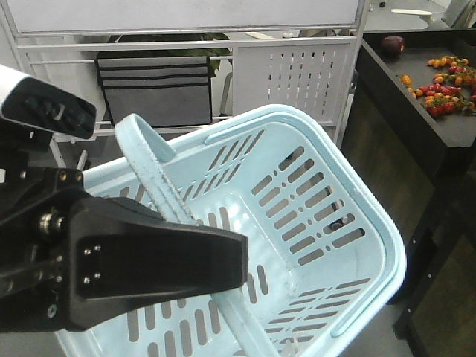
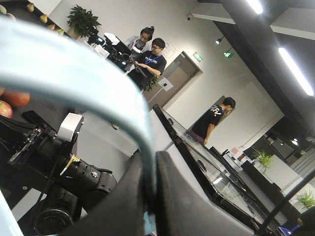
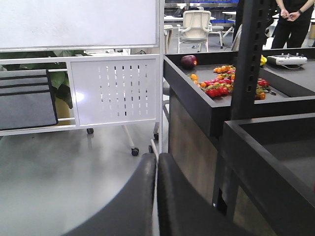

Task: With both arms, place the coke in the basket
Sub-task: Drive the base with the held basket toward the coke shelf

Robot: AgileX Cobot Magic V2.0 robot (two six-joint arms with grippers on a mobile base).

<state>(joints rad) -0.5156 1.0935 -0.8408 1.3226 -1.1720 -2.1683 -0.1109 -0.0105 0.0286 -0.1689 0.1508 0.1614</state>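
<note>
The left gripper (image 2: 150, 169) is clamped on the basket's flat pale-blue handle (image 2: 74, 73), its two black fingers pressed against it from either side. The basket (image 1: 368, 197) hangs tilted from that grip, its slotted interior facing the front camera. The right gripper (image 3: 156, 164) is closed with nothing between its fingers. Behind the basket stands a white perforated panel (image 1: 305, 74); beside the basket, a black shelf (image 1: 394, 89) carries small red and orange tomatoes (image 1: 446, 97).

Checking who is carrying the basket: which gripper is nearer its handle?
Left. The left gripper is clamped on the basket handle. The right gripper is shut on nothing, facing a whiteboard, with no basket in its view.
</note>
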